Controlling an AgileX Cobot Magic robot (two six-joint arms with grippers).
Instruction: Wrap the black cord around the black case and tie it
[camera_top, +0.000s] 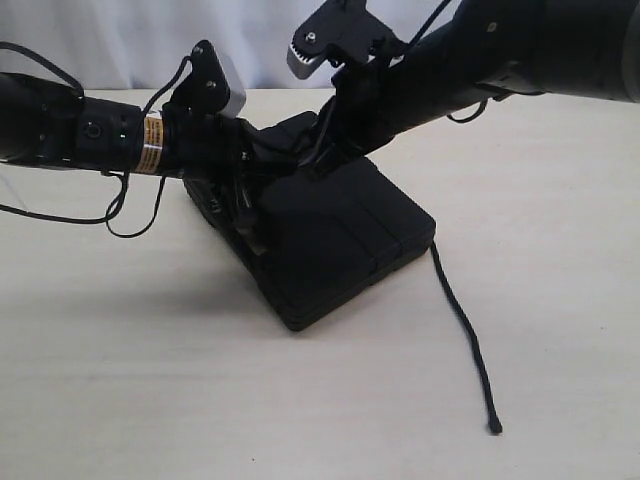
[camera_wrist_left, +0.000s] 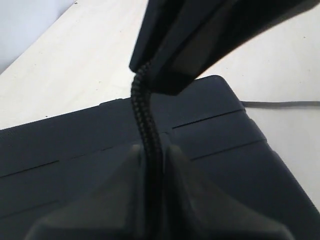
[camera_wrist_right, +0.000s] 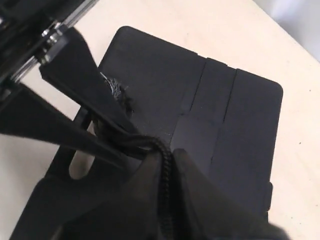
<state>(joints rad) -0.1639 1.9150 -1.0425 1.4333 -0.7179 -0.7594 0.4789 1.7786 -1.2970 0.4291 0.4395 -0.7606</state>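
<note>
The black case lies flat on the pale table, its ribs showing in both wrist views. Both grippers meet over its far-left end. My left gripper is shut on the black cord, which runs straight up from its fingers into the other gripper's fingers. My right gripper is shut on the black cord too, beside the frayed knot and the handle slot. A loose tail of the black cord trails off the case's right corner to a tipped end.
The left arm comes in from the left with thin smooth cables looping below it. The right arm reaches in from the upper right. The pale table runs out towards the front and left.
</note>
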